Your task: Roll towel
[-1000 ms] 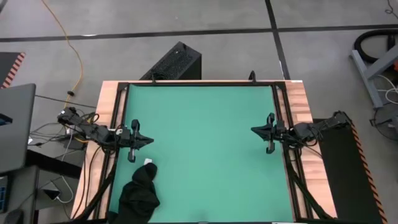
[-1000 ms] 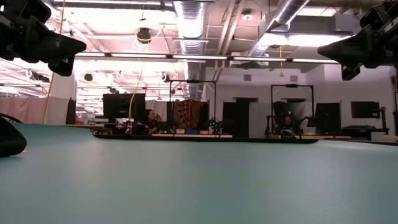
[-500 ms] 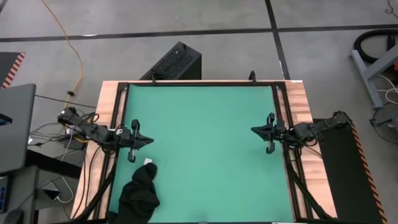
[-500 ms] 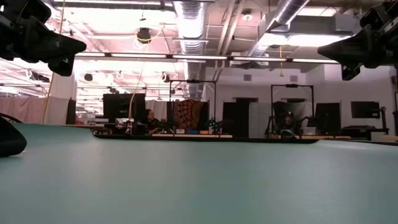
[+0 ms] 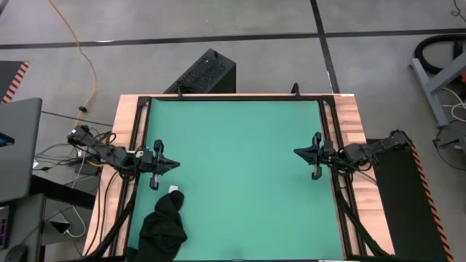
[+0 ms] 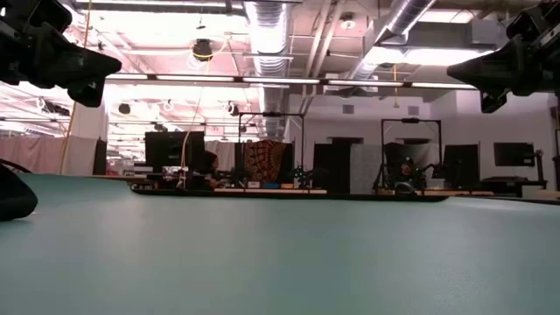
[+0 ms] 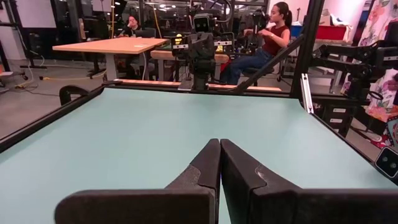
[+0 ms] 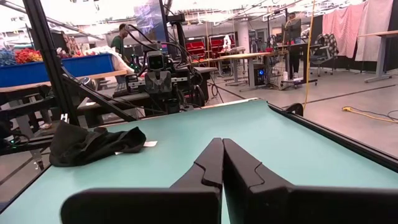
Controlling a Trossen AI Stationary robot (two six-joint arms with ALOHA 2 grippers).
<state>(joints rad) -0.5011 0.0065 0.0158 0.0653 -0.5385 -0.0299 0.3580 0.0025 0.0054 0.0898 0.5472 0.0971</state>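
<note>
The towel (image 5: pixel 164 224), black cloth in a crumpled heap with a small white tag (image 5: pixel 173 189) at its far end, lies on the green mat (image 5: pixel 240 175) at the near left corner; the right wrist view shows the towel (image 8: pixel 87 144) too. My left gripper (image 5: pixel 177 164) hangs shut above the mat's left edge, a little beyond the towel, pointing level toward the right. My right gripper (image 5: pixel 296 152) hangs shut above the mat's right edge, pointing level toward the left. The wrist views show the left gripper (image 7: pixel 220 144) and the right gripper (image 8: pixel 222 143) with nothing between their fingers.
A black frame (image 5: pixel 138 131) borders the mat on the wooden table (image 5: pixel 349 116). A black box (image 5: pixel 204 73) stands on the floor behind the far edge. A laptop (image 5: pixel 18 145) and cables lie off the table's left. People sit at desks in the room beyond.
</note>
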